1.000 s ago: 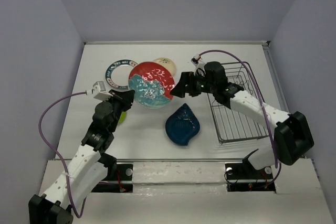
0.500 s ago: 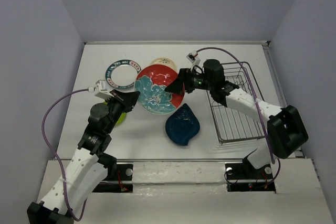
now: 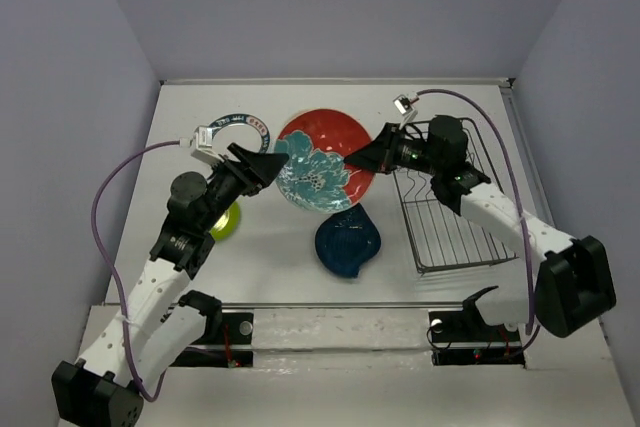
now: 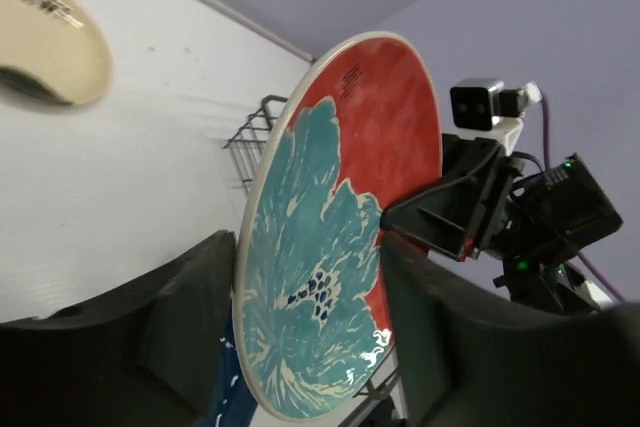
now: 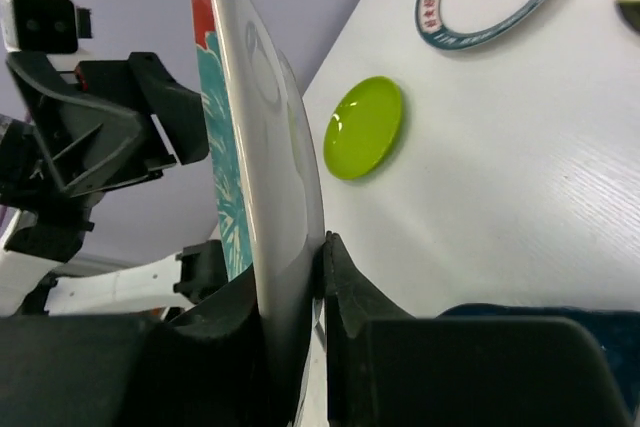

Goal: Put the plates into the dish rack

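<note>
The red-and-teal flower-patterned round plate [image 3: 322, 159] hung tilted above the white table [image 3: 285, 262], just left of the dark grey wire dish rack [image 3: 455, 232]. The right fingers [image 5: 350, 312] pinched its rim. The left fingers [image 4: 190, 337] stood spread around its opposite edge.

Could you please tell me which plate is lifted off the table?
The red-and-teal plate, held on edge in the right hand; the dark blue plate, lime green plate and green-rimmed plate lie flat on the table.
</note>
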You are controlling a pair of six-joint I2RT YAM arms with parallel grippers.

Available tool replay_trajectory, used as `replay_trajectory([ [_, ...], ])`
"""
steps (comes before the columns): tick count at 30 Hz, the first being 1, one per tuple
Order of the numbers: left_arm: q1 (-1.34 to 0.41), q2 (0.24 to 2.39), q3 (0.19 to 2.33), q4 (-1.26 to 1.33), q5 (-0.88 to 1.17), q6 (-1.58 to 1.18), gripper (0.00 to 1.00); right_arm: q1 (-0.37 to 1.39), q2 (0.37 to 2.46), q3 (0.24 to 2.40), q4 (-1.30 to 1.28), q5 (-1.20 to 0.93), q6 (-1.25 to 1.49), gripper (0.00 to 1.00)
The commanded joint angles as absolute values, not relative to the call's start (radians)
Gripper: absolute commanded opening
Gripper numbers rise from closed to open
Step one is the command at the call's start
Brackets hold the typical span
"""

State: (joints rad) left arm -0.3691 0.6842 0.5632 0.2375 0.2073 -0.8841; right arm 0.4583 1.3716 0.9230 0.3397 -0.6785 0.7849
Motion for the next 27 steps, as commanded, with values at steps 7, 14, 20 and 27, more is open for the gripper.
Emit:
replay_trajectory([
  [7,-0.241,0.851,0.680,0.711,0.708,-1.295,0.99,0.086,1.055,1.077,-0.116,-0.375,0.563,0.07],
  [14,-0.196,0.931,0.574,0.991,0.802,-1.506,0.95,0.026,1.077,1.267,-0.333,-0.029,0.384,0.07],
  [20,-0.186,0.917,0.571,0.993,0.816,-1.477,0.57,0.026,1.075,1.321,-0.362,0.230,0.302,0.07],
  [27,-0.190,0.871,0.578,0.813,0.874,-1.163,0.30,0.026,1.081,1.336,-0.364,0.417,0.128,0.07],
])
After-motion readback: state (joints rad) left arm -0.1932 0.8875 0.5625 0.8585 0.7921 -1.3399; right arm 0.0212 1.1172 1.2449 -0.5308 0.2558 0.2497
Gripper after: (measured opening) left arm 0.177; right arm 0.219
